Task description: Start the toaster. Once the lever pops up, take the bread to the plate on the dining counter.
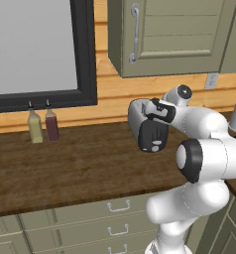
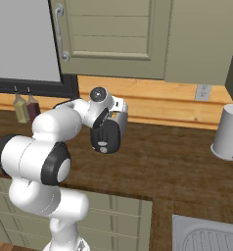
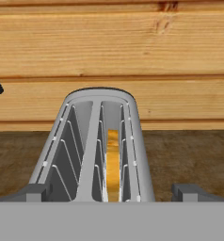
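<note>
Gripper (image 3: pixel 112 192) is spread wide right over the toaster (image 3: pixel 97 146), one fingertip (image 3: pixel 35 192) either side; bread (image 3: pixel 113 164) sits in its right slot.

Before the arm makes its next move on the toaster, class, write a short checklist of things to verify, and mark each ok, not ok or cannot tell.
1. Rounded silver-white toaster stands upright on the dark wood worktop: ok.
2. Yellow bread slice sits in the toaster's right slot in the hand view: ok.
3. Gripper open, nothing between its fingertips: ok.
4. Gripper lined up over the toaster: ok.
5. Lever position: cannot tell.
6. Two small bottles well away from the arm: ok.
</note>
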